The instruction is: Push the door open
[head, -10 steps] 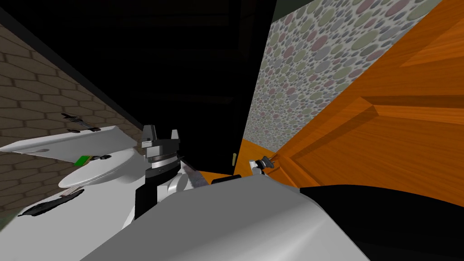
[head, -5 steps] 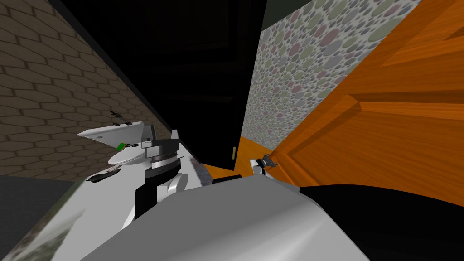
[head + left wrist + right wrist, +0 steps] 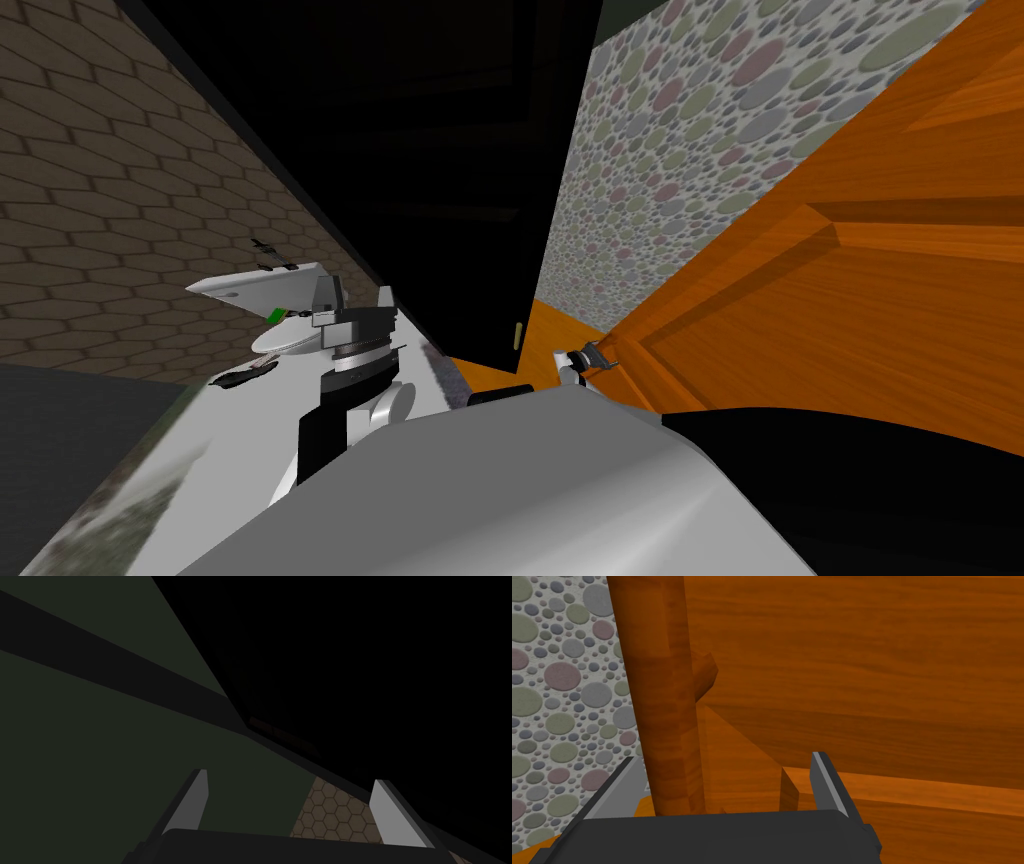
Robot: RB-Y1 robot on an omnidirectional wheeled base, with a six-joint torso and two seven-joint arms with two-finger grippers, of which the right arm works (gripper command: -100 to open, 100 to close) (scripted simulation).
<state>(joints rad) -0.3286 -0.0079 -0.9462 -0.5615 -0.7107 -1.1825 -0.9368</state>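
Right gripper, jaws spread wide and holding nothing, sits close at the edge of the orange wooden door; left gripper, jaws likewise apart and empty, is well left of the door.

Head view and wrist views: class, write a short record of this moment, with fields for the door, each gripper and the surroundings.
door: orange wooden panelled door, on my right, its edge beside the pebble-patterned wall
right gripper: open, close to the door's edge; contact cannot be told
left gripper: open, empty, raised before the black area
left side: brown hexagon-tiled wall
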